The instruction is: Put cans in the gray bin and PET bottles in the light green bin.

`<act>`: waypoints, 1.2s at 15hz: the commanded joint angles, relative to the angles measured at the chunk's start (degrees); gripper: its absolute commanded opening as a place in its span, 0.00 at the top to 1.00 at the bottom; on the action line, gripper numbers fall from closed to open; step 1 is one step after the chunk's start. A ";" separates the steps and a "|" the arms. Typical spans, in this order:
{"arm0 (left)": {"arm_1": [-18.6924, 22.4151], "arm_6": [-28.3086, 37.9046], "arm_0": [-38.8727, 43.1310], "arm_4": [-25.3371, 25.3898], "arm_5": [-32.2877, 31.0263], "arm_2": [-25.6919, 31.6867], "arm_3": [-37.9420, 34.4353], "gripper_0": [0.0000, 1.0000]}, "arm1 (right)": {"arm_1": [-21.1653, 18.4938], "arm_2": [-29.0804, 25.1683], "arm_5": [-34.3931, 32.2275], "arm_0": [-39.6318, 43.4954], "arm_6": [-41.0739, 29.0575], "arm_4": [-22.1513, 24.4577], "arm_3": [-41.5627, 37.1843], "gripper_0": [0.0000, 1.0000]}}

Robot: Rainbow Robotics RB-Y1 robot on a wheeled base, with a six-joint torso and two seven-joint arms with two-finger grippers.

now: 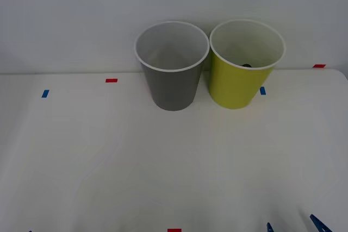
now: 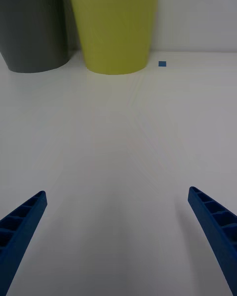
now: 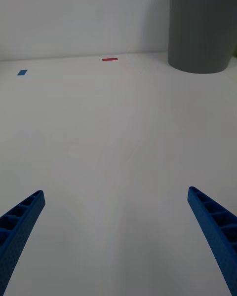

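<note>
The gray bin [image 1: 172, 68] and light green bin [image 1: 242, 64] stand touching at the table's [image 1: 163, 167] twelve o'clock, something dark just visible inside the green one. Right gripper [image 2: 118, 237] and left gripper [image 3: 117, 237] hover low at six o'clock, jaws wide, holding nothing

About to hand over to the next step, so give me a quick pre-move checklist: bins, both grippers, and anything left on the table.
1. gray bin upright at the table's far side: ok.
2. light green bin upright, close beside it: ok.
3. Dark round object low inside the light green bin; whether it is the bottle's cap: cannot tell.
4. right gripper open, holding nothing, low over the near table: ok.
5. left gripper open, holding nothing: ok.
6. Loose cans or bottles on the table: none seen, ok.
</note>
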 commanded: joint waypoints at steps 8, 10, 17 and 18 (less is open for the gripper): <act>0.00 0.00 0.00 0.00 0.00 0.00 0.00 0.00 | 0.00 0.00 0.00 0.00 0.00 0.00 0.00 0.00; 0.00 0.00 0.00 0.00 0.00 0.00 0.00 0.00 | 0.00 0.00 0.00 0.00 0.00 0.00 0.00 0.00; 0.00 0.00 0.00 0.00 0.00 0.00 0.00 0.00 | 0.00 0.00 0.00 0.00 0.00 0.00 0.00 0.00; 0.00 0.00 0.00 0.00 0.00 0.00 0.00 0.00 | 0.00 0.00 0.00 0.00 0.00 0.00 0.00 0.00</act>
